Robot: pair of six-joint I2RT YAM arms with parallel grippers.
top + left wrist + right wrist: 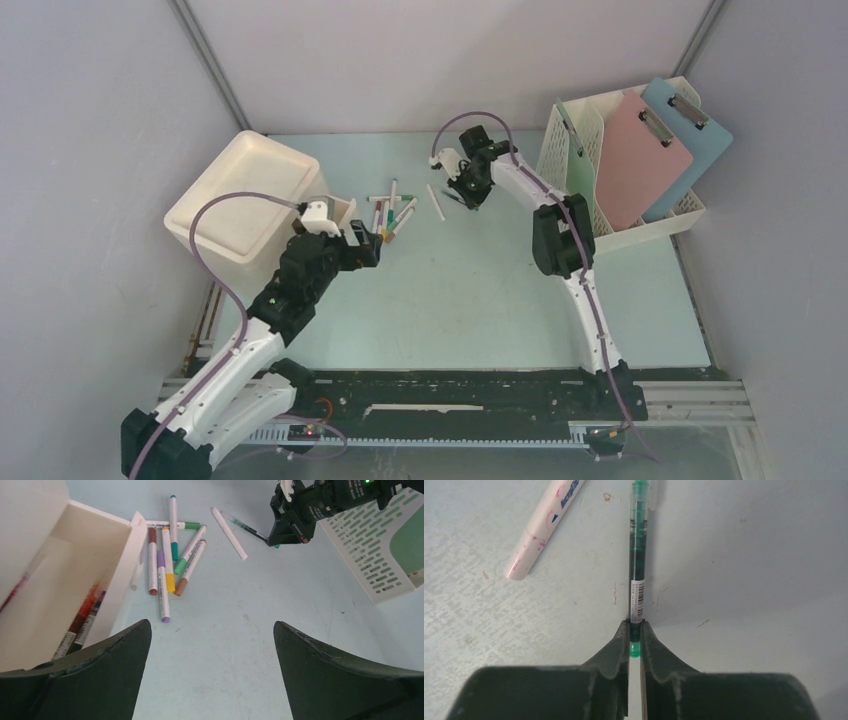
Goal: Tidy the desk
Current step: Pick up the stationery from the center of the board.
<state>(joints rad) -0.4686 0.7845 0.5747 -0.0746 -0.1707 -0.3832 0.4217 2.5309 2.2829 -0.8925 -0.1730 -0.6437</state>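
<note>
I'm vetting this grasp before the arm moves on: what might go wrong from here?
The right gripper pinches the green pen only at its very end, so the pen may swing or slip out in transit. The white marker lies close beside it and may get knocked. The open left gripper faces the same area, so the arms might collide.

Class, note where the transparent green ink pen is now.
In the right wrist view, the green ink pen is pinched at one end by the right gripper, near the back centre of the pale green desk, a white marker to its left.
</note>
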